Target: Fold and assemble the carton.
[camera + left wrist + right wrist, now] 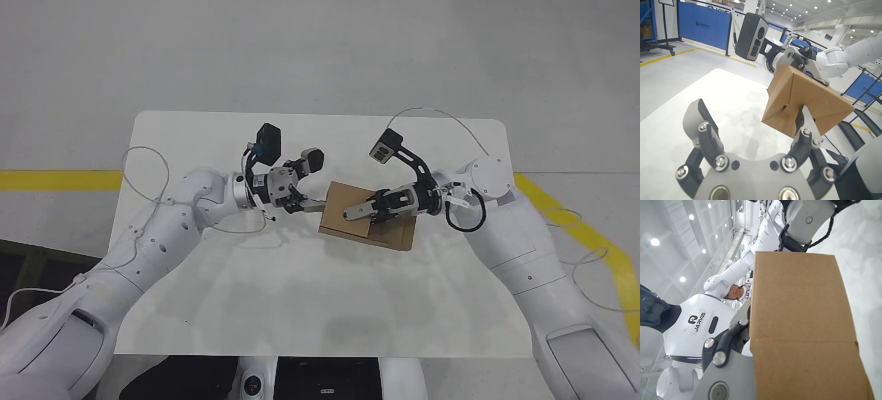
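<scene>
Right, the carton [815, 102] sits tilted over the middle of the table [300, 300], and the right gripper [362, 211] has it pinched by the far top panel, one of its fingers lying flat along the outside face. Facing the near end is the left gripper [752, 106], spread wide: one finger [809, 121] touches the folded end flaps [780, 94] right by the little tab [789, 110], while the other finger [702, 115] hangs well clear over bare table. So the job in hand looks like pressing that end shut and seating the tab. To do it well, I'd say the push wants to go straight along the carton's length, into the right gripper's hold, not sideways, or the box may twist out of it. Tip close to the fold line and gentle pressure, because thin cardboard creases easily. And the right side needs a firm clamp to push against. Whether the carton's low corner rests on the table, I can't tell.
</scene>
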Controlling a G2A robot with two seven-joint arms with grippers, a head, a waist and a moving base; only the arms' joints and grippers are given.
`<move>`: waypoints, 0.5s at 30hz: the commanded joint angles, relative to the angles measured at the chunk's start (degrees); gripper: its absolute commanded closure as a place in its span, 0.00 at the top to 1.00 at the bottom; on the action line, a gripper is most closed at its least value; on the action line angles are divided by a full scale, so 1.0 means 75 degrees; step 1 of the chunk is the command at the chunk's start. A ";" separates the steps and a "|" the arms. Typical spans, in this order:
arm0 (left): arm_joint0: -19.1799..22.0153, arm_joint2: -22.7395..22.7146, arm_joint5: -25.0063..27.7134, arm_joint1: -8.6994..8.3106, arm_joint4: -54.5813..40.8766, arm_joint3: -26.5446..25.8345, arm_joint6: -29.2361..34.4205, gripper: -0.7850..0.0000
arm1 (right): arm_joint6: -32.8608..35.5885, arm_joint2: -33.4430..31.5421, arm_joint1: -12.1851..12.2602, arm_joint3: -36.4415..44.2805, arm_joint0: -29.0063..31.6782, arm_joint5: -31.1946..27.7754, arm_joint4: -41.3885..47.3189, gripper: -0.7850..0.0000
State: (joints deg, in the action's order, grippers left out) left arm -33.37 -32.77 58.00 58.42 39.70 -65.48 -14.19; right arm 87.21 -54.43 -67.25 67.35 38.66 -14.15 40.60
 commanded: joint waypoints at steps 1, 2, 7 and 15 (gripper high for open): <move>0.0024 0.0034 0.0000 0.0009 -0.0010 0.0009 -0.0021 1.00 | 0.0003 0.0003 -0.0007 -0.0005 -0.0002 -0.0003 -0.0002 0.00; 0.0038 0.0051 0.0000 0.0013 -0.0012 0.0009 -0.0032 1.00 | 0.0016 0.0006 -0.0011 -0.0002 -0.0001 -0.0004 0.0003 0.00; 0.0096 0.0143 0.0000 0.0035 -0.0013 0.0017 -0.0080 1.00 | 0.0042 0.0004 -0.0027 -0.0019 0.0003 -0.0008 0.0010 0.00; 0.0158 0.0233 0.0000 0.0057 -0.0005 0.0084 -0.0180 1.00 | 0.0076 -0.0036 -0.0038 -0.0056 0.0006 -0.0001 0.0001 0.00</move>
State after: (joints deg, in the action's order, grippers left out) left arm -32.21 -31.07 58.00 58.84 39.74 -64.89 -15.42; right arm 87.80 -54.65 -67.54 66.97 38.69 -14.18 40.65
